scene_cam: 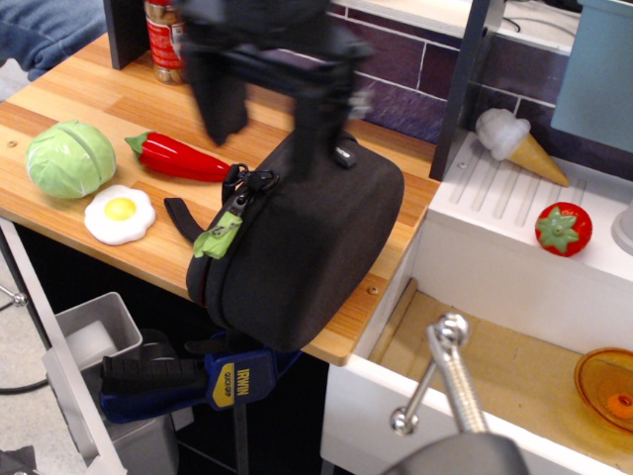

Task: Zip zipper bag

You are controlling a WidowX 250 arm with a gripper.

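The zipper bag (307,247) is a large black rounded fabric case standing on the front edge of the wooden counter (89,99). Its lime-green pull tab (218,238) hangs at the left front by the black strap (182,218). The small red-white label (346,153) shows on top. My gripper (269,111) is a motion-blurred black shape above the bag's top left. Its fingers (222,104) stand apart, open and empty, one left of the bag and one by the label.
A green cabbage (69,158), red pepper (178,156), fried egg (119,215) and jar (164,40) lie left. A blue-black clamp (188,381) grips the counter edge below. Right: white sink (514,267), ice cream cone (516,143), tomato (562,228), orange bowl (608,386), metal handle (450,371).
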